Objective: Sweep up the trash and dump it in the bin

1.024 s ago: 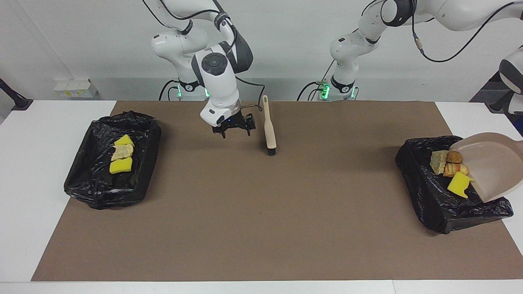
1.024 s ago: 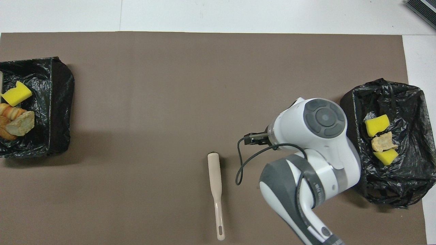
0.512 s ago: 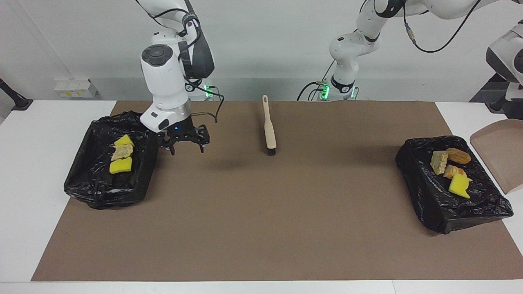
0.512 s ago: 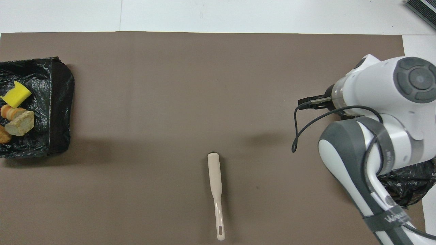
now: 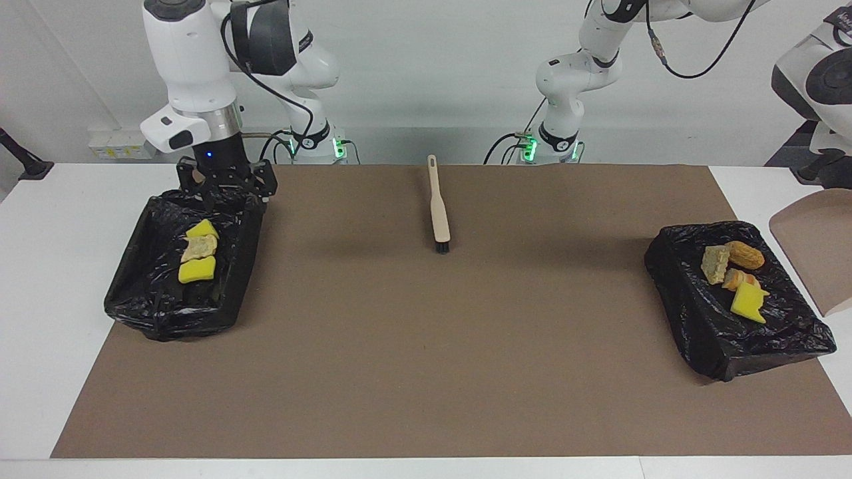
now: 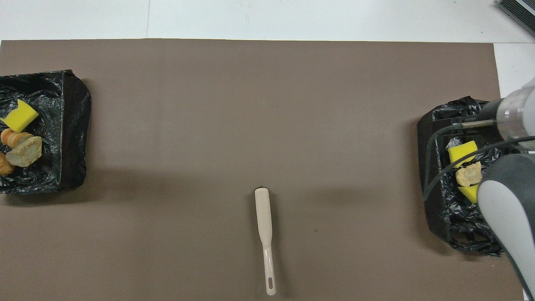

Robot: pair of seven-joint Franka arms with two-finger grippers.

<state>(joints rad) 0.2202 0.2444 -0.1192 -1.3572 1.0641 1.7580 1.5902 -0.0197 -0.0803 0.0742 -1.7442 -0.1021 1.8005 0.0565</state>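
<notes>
Trash [image 5: 733,274] lies in both bins; the right claw [image 5: 225,195] hangs released above one; left claw clenched, unseen.

A robotics lab: two white robot arms [image 5: 200,60] stand bolted at the edge of a white counter [image 5: 60,199] spread with a brown mat [image 5: 426,346], cables trailing, before a bare white wall [image 5: 432,66].

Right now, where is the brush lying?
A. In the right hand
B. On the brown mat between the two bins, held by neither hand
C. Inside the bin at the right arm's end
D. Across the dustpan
B: the brush lies alone on the brown mat, midway between the two bins, with no hand on it.
</notes>
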